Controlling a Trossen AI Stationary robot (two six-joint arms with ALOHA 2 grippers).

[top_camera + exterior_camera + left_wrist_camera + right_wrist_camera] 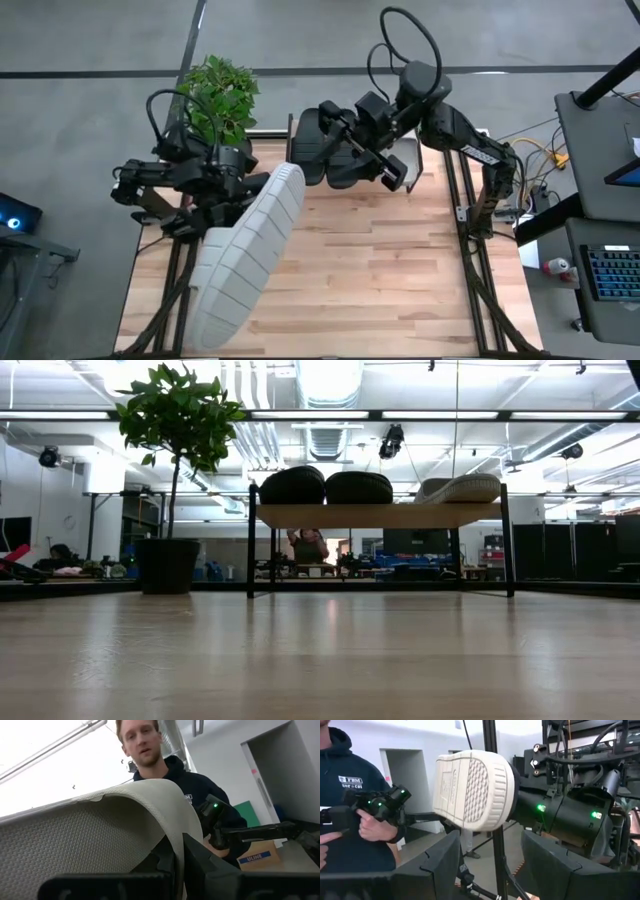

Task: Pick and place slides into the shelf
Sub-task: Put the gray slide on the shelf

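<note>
The left gripper (262, 192) is clamping its fingers tight on a pale grey-white slide (248, 255), holding it up above the table's (380, 290) left side; the ribbed sole is showing from overhead. Farther along, the shelf (378, 515) is carrying two black slides (292, 486) side by side and another pale slide (460, 488) at its right end. The right gripper (487, 855) is hanging above the shelf with its fingers standing apart, gripping nothing. A person (350, 800) is standing beyond, holding a dark handheld device (377, 805).
</note>
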